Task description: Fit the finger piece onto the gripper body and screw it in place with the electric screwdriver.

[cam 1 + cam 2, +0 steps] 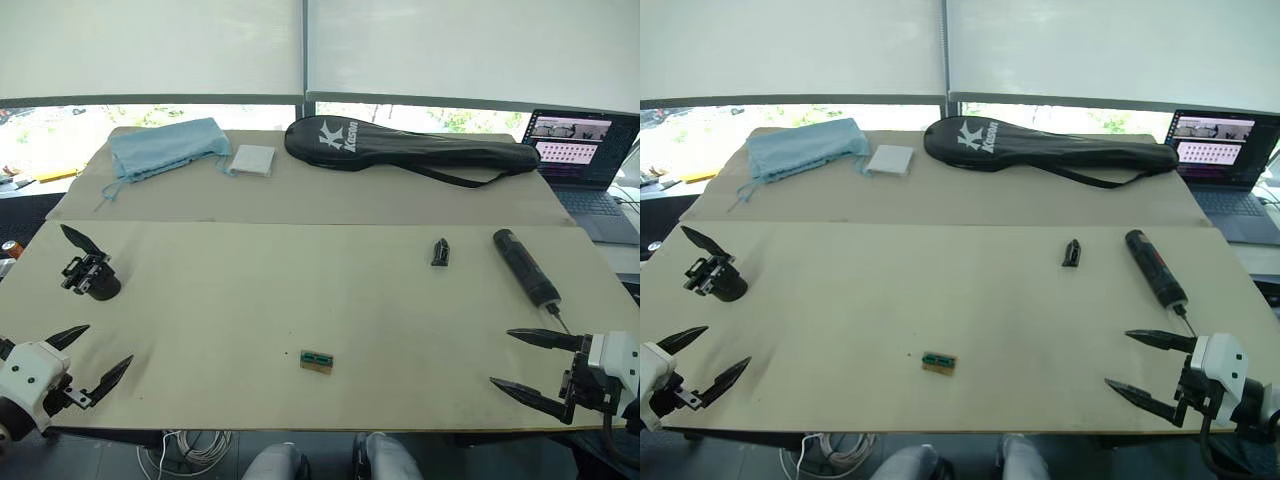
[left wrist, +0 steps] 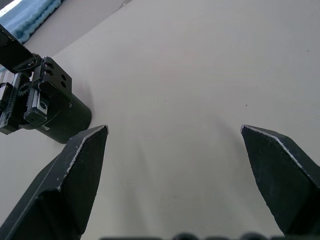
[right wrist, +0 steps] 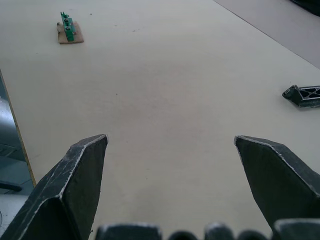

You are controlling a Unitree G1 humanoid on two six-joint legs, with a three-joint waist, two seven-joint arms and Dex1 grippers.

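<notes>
Head view, parts: gripper body (image 1: 90, 275) sits far left on the table (image 1: 300, 300), its one finger pointing up and away. Finger piece (image 1: 440, 252) lies right of centre, well apart from it. Electric screwdriver (image 1: 527, 268) lies further right, bit toward the near edge.
Head view, left gripper (image 1: 88, 358): jaws apart, empty, at the near-left corner, just near of the gripper body.
Head view, right gripper (image 1: 525, 360): jaws apart, empty, at the near-right corner, upper fingertip close to the screwdriver bit.
Head view, clutter: small green part on a tan card (image 1: 316, 361) near centre; racket bag (image 1: 410, 148), blue cloth (image 1: 165, 147), white pad (image 1: 251, 160) and laptop (image 1: 585, 150) on the far side. None in your path.
Left wrist view: gripper body (image 2: 42, 102) just beyond the left fingertip (image 2: 82, 160), off the centre line. Shift toward it before closing, and take the round base, not the gear side.
Right wrist view: finger piece (image 3: 304, 95) ahead and off to the right of the right fingertip (image 3: 272, 170); green part (image 3: 67, 27) far left.
Step, my read: nothing picked yet, so start with the finger piece using your right gripper. Swing far and left, centre it between the jaws, and grip the thick base. Leave the screwdriver until the piece is seated.
</notes>
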